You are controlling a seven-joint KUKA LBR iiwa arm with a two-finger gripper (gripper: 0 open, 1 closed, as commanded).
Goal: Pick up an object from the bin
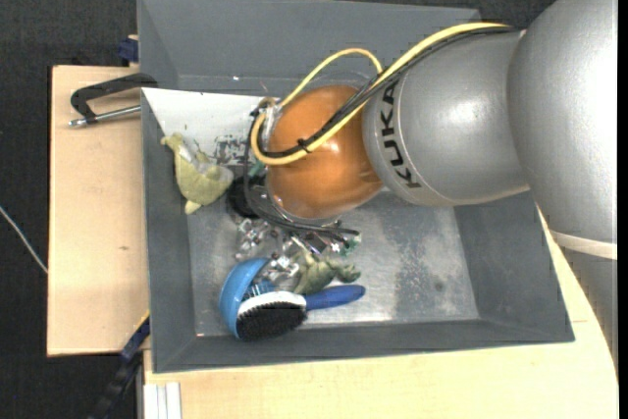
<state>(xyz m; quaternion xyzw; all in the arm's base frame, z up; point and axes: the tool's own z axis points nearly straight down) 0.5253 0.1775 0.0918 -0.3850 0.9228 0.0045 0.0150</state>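
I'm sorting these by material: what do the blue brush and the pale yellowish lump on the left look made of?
Blue brush: likely hard plastic, glossy with a highlight; black bristle pad, matte. Yellowish lump: probably soft fabric or rubber, dull, rumpled surface; can't say which.

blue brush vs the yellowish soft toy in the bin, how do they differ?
Colour: the brush is blue with a black bristle pad; the soft toy is pale yellow-green. Shape: the brush is a smooth oval; the soft toy is lumpy. Place: the brush lies by the wall at the view's bottom, the soft toy by the left wall, next to a white sheet. Both lie loose on the bin floor.
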